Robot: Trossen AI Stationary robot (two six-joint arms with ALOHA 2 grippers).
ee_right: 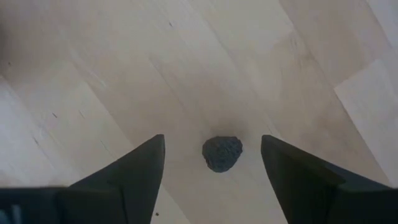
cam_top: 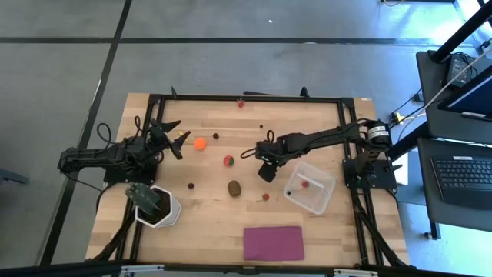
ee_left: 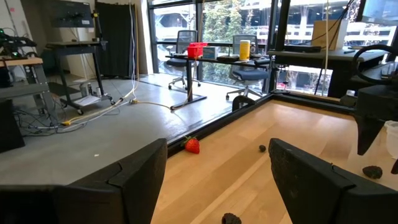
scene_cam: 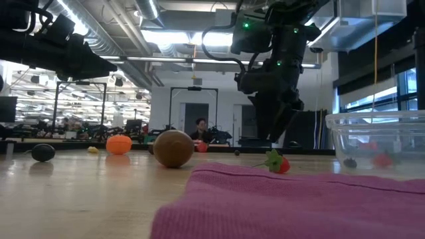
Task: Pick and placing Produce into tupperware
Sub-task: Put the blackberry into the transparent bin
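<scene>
Showing a wooden table (cam_top: 207, 223) framed in black, with tupperware (cam_top: 310, 186) at the right side, clear, shallow, one small red piece (cam_top: 304, 184) inside; in the low view a darker bit also lies behind the tub wall, too blurred to identify. Lying near the front edge, a flat magenta cloth (cam_top: 274, 242); standing at front left, a white pot with green plant (cam_top: 156, 204). Poised just left of the tupperware, near table centre, right gripper (ee_right: 213, 163), jaws spread wide, nothing held, a dark berry (ee_right: 222, 152) on the wood between the fingers (ee_right: 134, 171) and clear of both; the berry itself hidden under the gripper in the high view. Waiting at the left side, left gripper (ee_left: 217, 180), jaws well apart and empty, fingertips both in full view in the wrist view. Scattered loose on the wood: brown oval (cam_top: 234, 187) near centre front, orange ball (cam_top: 201, 143) just beside the left gripper, red-and-green piece (cam_top: 228, 161) between ball and right gripper, a red strawberry (cam_top: 241, 103) against the far rail, another small red bit (cam_top: 266, 196) in front of the right gripper, a yellow bit (cam_top: 184, 135) near the left fingers, several other dark berries (cam_top: 215, 136) too small to make out in detail.
</scene>
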